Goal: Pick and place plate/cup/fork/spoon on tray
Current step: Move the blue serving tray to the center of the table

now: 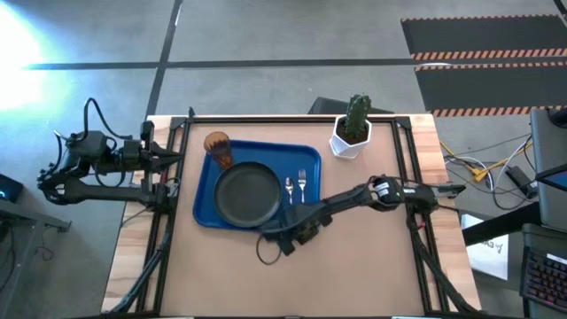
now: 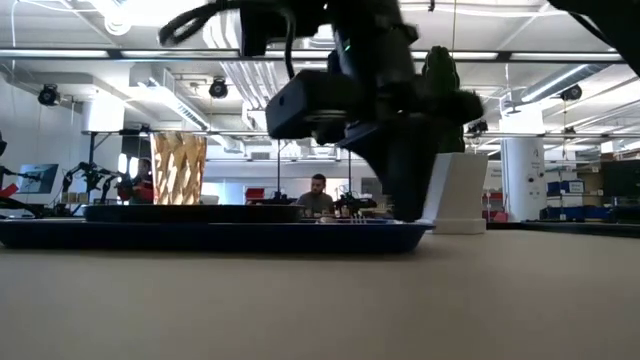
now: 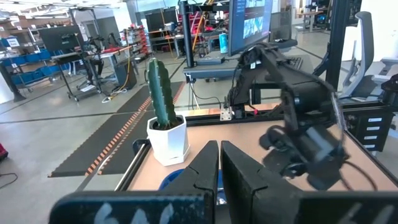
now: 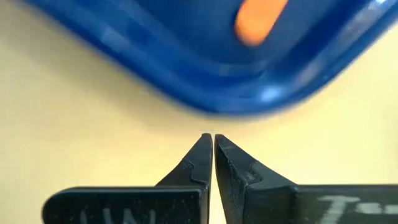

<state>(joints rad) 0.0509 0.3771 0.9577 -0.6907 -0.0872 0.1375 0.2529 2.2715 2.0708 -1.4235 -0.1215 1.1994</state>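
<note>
The blue tray [image 1: 205,211] lies on the table's left-centre. On it are the dark round plate [image 1: 247,195], the amber cup [image 1: 218,147] at its far left corner, and the spoon [image 1: 289,188] and the fork [image 1: 302,182] side by side along its right side. My right gripper [image 1: 285,241] is shut and empty, over the table just off the tray's near right corner [image 4: 249,102]. My left gripper [image 3: 220,152] is shut and empty, parked off the table's left edge, its arm [image 1: 97,159] beside the frame.
A white pot with a green cactus [image 1: 353,128] stands at the table's far edge, right of the tray. Bare table lies to the right and near side of the tray. People and workshop gear show beyond the table in the low view.
</note>
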